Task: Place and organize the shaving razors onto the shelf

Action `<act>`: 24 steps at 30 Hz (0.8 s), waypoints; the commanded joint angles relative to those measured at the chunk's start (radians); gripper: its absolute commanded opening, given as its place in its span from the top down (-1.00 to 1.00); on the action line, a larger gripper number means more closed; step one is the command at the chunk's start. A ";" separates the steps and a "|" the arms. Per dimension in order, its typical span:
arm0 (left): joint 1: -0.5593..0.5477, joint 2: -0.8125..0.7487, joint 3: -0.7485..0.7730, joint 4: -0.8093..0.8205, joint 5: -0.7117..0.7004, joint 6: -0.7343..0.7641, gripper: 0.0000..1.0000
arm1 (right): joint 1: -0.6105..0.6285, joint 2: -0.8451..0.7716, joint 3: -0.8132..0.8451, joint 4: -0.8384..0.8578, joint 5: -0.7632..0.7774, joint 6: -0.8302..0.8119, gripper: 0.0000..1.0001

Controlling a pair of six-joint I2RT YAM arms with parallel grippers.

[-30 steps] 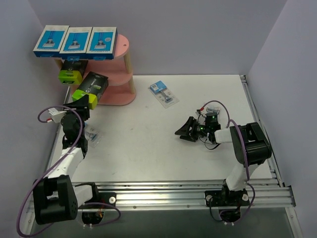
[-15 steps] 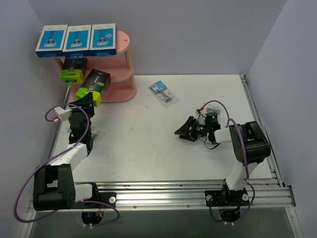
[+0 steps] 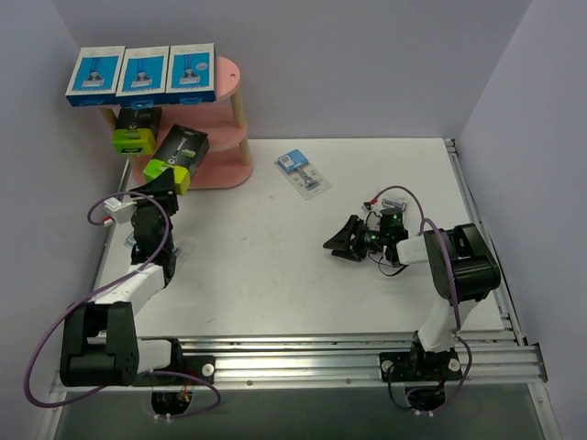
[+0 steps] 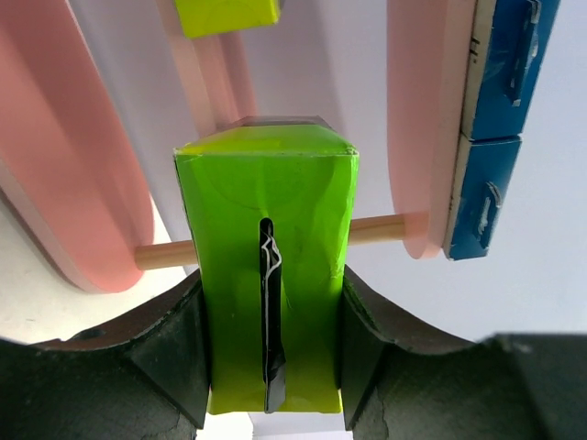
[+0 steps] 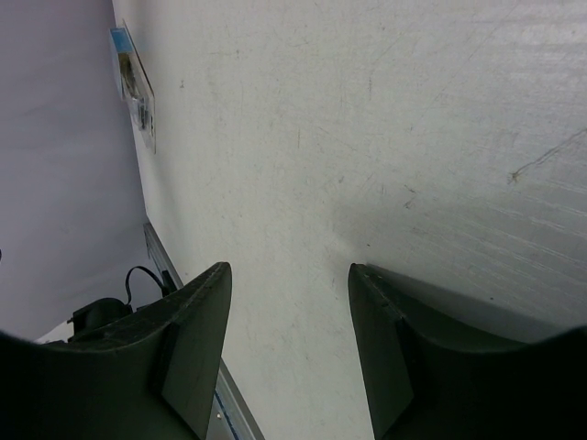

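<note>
Lime-green end of 1 black razor box (image 4: 266,275) is clamped between the left fingers (image 4: 170,357). Box tilted, held just beside the pink shelf (image 3: 225,87); contact unclear. A 2nd black box (image 3: 136,130) sits on the middle tier, with 3 blue-and-white boxes (image 3: 142,73) side by side on top. Over the desk (image 3: 275,275) the right fingers (image 5: 197,339) stand apart, empty. 1 blister pack (image 3: 303,171) lies flat, well apart from the shelf.

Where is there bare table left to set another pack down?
Bare: the table's middle, between left arm and right hand; also far right, past the blister pack. Crowded: the shelf corner, its top full of blue boxes.
</note>
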 commanded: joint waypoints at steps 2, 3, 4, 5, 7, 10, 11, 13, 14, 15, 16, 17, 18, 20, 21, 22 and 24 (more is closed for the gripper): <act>-0.013 -0.011 0.102 0.240 -0.017 -0.053 0.95 | -0.006 0.056 -0.027 -0.118 0.112 -0.055 -0.01; -0.016 -0.011 0.109 0.236 -0.021 -0.048 0.95 | -0.006 0.057 -0.028 -0.118 0.114 -0.055 -0.01; -0.018 -0.011 0.114 0.230 -0.028 -0.046 0.95 | -0.006 0.059 -0.027 -0.116 0.114 -0.055 -0.01; -0.019 -0.007 0.117 0.221 -0.030 -0.043 0.95 | -0.006 0.060 -0.028 -0.116 0.114 -0.055 -0.01; -0.019 0.012 0.129 0.222 -0.036 -0.040 0.95 | -0.006 0.062 -0.028 -0.116 0.114 -0.055 -0.01; -0.021 0.055 0.147 0.249 -0.040 -0.045 0.95 | -0.006 0.063 -0.030 -0.116 0.112 -0.055 -0.01; -0.022 0.067 0.152 0.259 -0.047 -0.045 0.95 | -0.006 0.063 -0.030 -0.115 0.112 -0.055 -0.01; -0.027 0.102 0.161 0.274 -0.054 -0.043 0.95 | -0.006 0.065 -0.030 -0.116 0.112 -0.055 -0.01; -0.028 0.115 0.172 0.283 -0.062 -0.045 0.95 | -0.006 0.065 -0.030 -0.115 0.114 -0.055 -0.01; -0.028 0.127 0.177 0.289 -0.065 -0.046 0.95 | -0.006 0.066 -0.031 -0.116 0.112 -0.054 -0.01; -0.030 0.150 0.181 0.296 -0.068 -0.048 0.95 | -0.004 0.066 -0.033 -0.115 0.111 -0.054 -0.01; -0.030 0.162 0.189 0.309 -0.077 -0.054 0.95 | -0.003 0.066 -0.036 -0.115 0.111 -0.057 0.00; -0.030 0.173 0.194 0.317 -0.082 -0.057 0.95 | -0.003 0.069 -0.039 -0.115 0.112 -0.057 0.00; -0.033 0.204 0.206 0.337 -0.093 -0.060 0.95 | -0.001 0.073 -0.042 -0.116 0.112 -0.057 0.00; -0.033 0.211 0.210 0.342 -0.100 -0.062 0.95 | 0.000 0.076 -0.042 -0.115 0.111 -0.057 0.00; -0.034 0.227 0.217 0.343 -0.102 -0.060 0.95 | 0.000 0.077 -0.044 -0.113 0.111 -0.057 0.00; -0.037 0.240 0.233 0.343 -0.112 -0.060 0.95 | 0.000 0.079 -0.042 -0.111 0.112 -0.057 0.00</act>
